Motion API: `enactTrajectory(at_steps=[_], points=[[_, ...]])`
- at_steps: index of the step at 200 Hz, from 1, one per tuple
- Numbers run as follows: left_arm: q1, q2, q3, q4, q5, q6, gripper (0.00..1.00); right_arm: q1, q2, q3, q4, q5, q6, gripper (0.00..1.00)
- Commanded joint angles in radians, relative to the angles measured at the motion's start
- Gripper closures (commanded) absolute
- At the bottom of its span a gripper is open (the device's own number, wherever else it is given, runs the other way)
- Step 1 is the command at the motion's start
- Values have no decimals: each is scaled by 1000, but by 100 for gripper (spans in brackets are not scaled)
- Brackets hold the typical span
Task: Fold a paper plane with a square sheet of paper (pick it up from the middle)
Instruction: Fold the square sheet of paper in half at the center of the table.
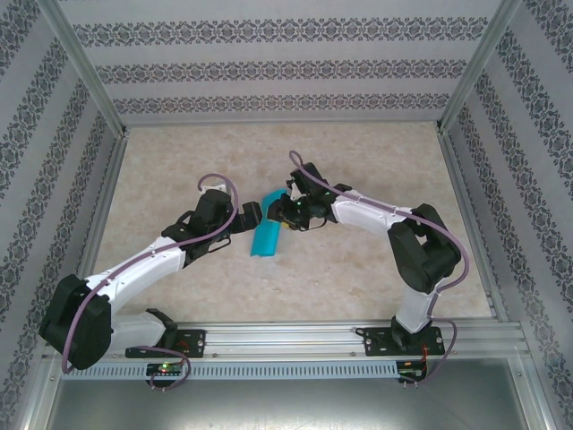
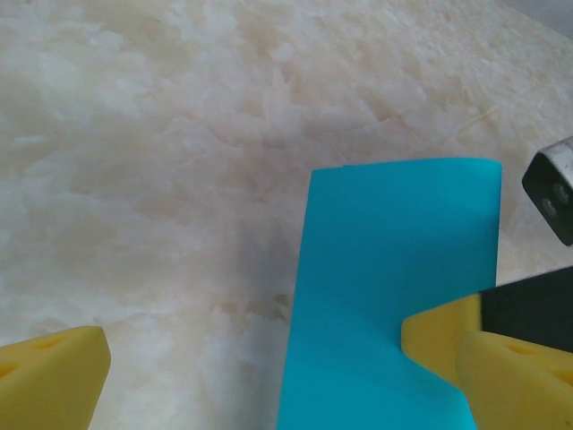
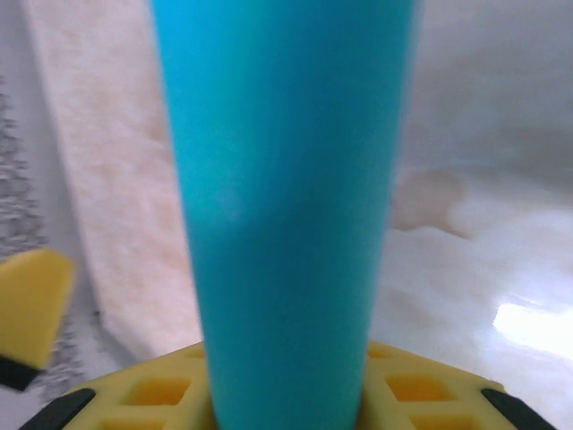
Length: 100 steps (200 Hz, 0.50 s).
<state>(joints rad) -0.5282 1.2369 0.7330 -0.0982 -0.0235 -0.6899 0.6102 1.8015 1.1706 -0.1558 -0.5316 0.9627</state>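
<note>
The teal-blue sheet of paper [image 1: 266, 238] shows as a long narrow rectangle in mid-table, its upper end lifted between the two grippers. My right gripper [image 1: 286, 215] holds the paper near its middle. In the right wrist view the paper [image 3: 286, 179] rises out from between the yellow fingers [image 3: 430, 394] of the right gripper [image 3: 286, 399]. My left gripper [image 1: 253, 219] stands open beside the paper's left edge. In the left wrist view the left gripper [image 2: 282, 367] has wide-apart fingers [image 2: 54, 367] that straddle the paper [image 2: 394, 242], with a yellow fingertip [image 2: 439, 339] lying on its face.
The beige stone-patterned tabletop [image 1: 179, 170] is fenced by metal rails and patterned walls [image 1: 269, 67]. A grey-black part of the right gripper [image 2: 551, 193] juts into the left wrist view at the right edge. The two grippers are very near each other.
</note>
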Motion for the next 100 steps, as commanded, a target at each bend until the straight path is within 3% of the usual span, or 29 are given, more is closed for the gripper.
enactTrajectory(at_steps=[1,32,100], points=[[9,-14,23,-12,19,-11,0,-13,24,-55,323,-153,175,64],[9,-26,23,-25,20,-15,0,-17,87,-83,282,-94,161,63],[9,-36,12,-23,15,-15,0,-32,98,36,-218,107,-165,47]])
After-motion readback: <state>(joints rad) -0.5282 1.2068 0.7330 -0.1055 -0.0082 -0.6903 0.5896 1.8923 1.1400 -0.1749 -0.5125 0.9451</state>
